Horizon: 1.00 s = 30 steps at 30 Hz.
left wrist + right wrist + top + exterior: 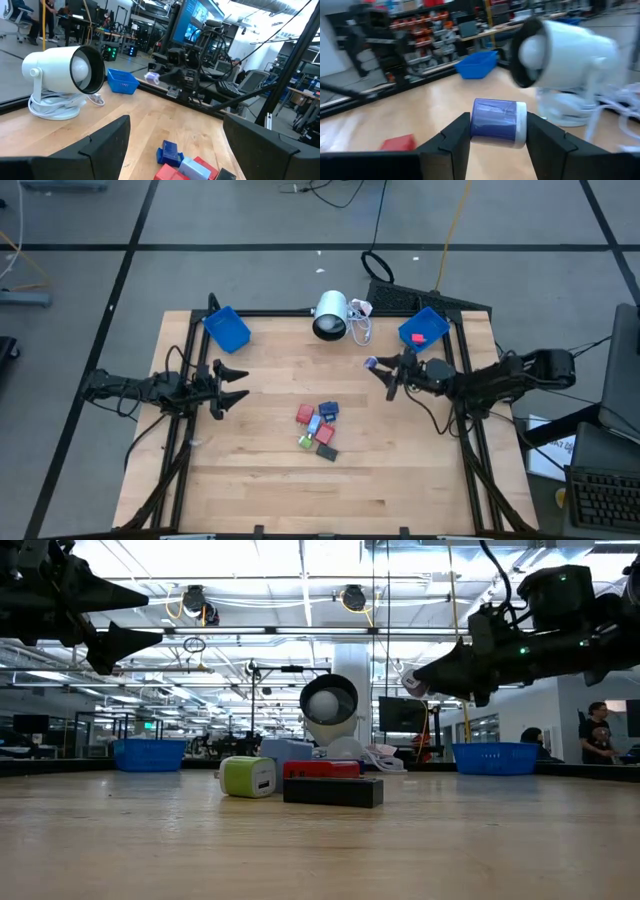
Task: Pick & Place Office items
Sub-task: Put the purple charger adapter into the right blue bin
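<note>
The right gripper (498, 131), clamped on a small purple-and-white block (499, 123), hangs above the desk's right side, likely bin-bound; left gripper (228, 387) gapes.

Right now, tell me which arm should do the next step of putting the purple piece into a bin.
Right. The right pincer already grips the purple piece, close to the blue bin on its side; the left pincer is open and empty.

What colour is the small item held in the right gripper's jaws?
Purple with a white end, on the small item in the right gripper; the right wrist view shows it best.
</note>
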Tool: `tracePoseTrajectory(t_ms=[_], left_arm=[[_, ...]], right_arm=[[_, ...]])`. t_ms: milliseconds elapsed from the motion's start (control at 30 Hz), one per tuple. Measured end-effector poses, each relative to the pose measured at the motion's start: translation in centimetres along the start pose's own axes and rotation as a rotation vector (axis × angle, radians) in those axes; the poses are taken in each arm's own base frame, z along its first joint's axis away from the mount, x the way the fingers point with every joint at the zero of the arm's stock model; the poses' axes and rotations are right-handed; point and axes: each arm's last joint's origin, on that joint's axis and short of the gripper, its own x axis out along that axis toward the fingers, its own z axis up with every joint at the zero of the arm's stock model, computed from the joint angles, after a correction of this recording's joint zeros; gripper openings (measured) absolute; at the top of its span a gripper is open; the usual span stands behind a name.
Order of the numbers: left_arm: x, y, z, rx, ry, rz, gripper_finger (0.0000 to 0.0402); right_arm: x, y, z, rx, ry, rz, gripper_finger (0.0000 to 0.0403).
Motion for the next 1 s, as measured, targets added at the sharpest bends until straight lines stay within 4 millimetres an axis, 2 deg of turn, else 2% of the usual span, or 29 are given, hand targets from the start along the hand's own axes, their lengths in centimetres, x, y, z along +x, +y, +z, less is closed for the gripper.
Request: tracePoseTrajectory(t_ms=[167,400,1000], left_arm=[[0.0,0.0,0.0,0.000,0.000,0.000,0.0324],[0.0,0.0,0.0,0.000,0.000,0.000,0.0324],[0.0,0.0,0.0,0.000,0.000,0.000,0.0324]], right_arm=[[0.1,-1.6,0.3,0.002,-0.016,-0.108,0.0158],[0.0,-4.2,0.5,0.002,-0.031,-0.373,0.0151],[-1.5,-9.4,0.5,0.036,0.042,-0.668,0.0154]])
